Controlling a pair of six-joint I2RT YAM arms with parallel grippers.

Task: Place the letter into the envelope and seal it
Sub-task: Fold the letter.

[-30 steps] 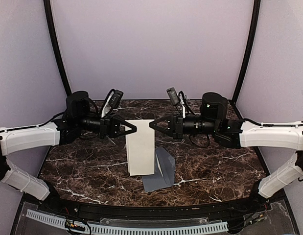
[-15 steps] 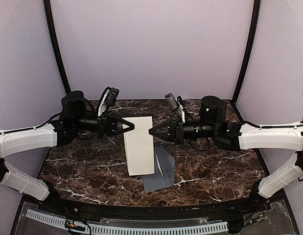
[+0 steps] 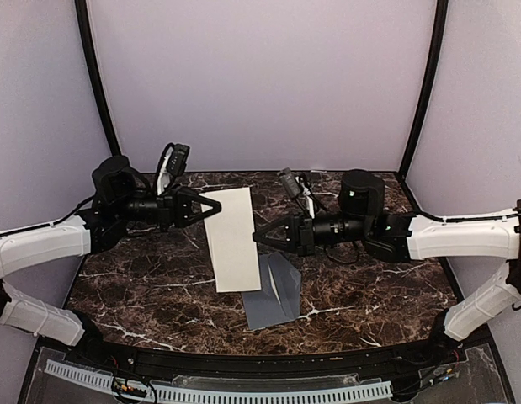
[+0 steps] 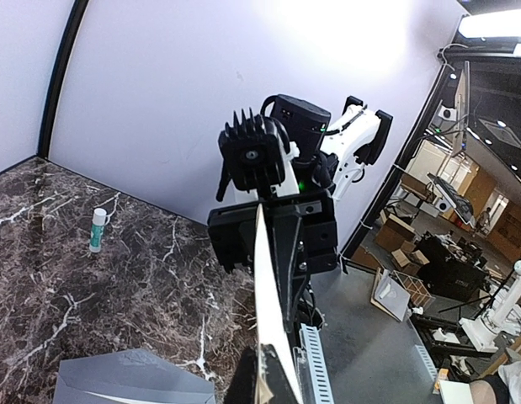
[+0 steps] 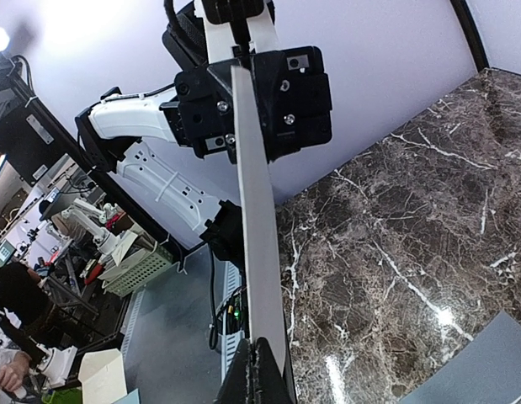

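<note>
Letter [image 3: 233, 240] — pinched on opposite edges by left gripper [image 3: 216, 204] and right gripper [image 3: 257, 238] — now leans left, no longer upright, seemingly angling for the envelope [image 3: 273, 299] below

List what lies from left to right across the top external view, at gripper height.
left gripper → letter, pinched at both side edges → right gripper. The envelope lies under the letter and right gripper, so it is left out.
</note>
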